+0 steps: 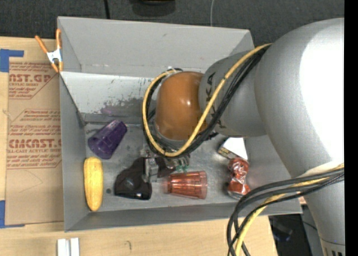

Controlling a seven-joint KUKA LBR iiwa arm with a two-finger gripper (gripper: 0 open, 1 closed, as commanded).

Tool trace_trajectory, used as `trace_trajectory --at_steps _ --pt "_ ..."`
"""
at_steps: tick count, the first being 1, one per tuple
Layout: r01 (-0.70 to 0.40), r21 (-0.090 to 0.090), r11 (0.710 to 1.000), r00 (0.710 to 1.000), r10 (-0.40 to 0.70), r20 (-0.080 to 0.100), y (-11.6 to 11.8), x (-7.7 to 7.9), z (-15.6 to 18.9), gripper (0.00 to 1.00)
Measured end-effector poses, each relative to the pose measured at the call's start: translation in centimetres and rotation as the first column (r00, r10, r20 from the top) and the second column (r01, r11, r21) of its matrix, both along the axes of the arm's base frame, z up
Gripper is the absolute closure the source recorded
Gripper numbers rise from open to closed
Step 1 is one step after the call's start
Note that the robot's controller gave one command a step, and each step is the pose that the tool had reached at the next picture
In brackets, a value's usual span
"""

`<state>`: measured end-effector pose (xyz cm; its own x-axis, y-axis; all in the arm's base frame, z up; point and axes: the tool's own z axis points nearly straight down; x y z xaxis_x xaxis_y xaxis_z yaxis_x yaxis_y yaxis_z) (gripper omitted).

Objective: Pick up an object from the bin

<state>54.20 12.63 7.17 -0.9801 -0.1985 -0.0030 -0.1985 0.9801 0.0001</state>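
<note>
My gripper [156, 165] reaches down under the arm's orange cover, near the front middle of the bin. It is right over the upper right end of a black, lumpy plastic thing [132, 185] that lies on the bin floor. Just to the right of the gripper lies a clear red plastic cup [187, 184] on its side. Whether the gripper touches either one is hidden by the arm.
A purple cup [107, 138] lies on its side at the left. A yellow banana-shaped thing [93, 183] rests along the front left wall. At the right are a crushed red can [238, 176] and a white card [233, 149]. The arm covers the bin's right half.
</note>
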Motion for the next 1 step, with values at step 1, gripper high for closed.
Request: trace_trajectory --at_steps 1 --pt "-0.001 0.0 1.0 1.0 0.001 0.0 0.0 0.0 0.0 1.0"
